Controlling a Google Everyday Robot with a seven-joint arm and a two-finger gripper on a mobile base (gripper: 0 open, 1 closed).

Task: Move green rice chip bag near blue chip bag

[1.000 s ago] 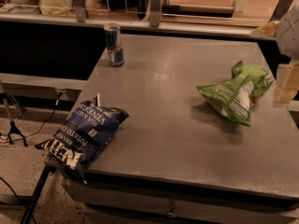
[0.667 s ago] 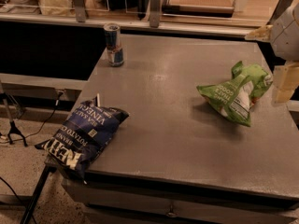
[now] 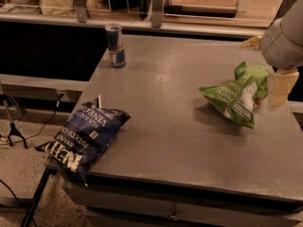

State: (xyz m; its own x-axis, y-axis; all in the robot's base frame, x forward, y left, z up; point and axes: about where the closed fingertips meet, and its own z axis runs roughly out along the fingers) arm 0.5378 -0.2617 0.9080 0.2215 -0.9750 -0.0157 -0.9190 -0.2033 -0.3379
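The green rice chip bag (image 3: 236, 94) lies on its side at the right of the grey table (image 3: 170, 126), its white label panel facing front right. The blue chip bag (image 3: 83, 136) lies at the table's front left corner, hanging partly over the edge. My gripper (image 3: 280, 86) is at the right edge of the view, just right of the green bag and close to its right end. I cannot tell if it touches the bag. The arm's pale rounded wrist (image 3: 286, 34) sits above it.
A small blue-and-silver drink can (image 3: 115, 45) stands at the table's back left. A counter with upright posts and a tray (image 3: 199, 1) runs behind the table. Cables and a stand leg (image 3: 14, 131) are on the floor at the left.
The arm's wrist has come further into view from the right, over the table's right edge. Both bags and the can have not moved.
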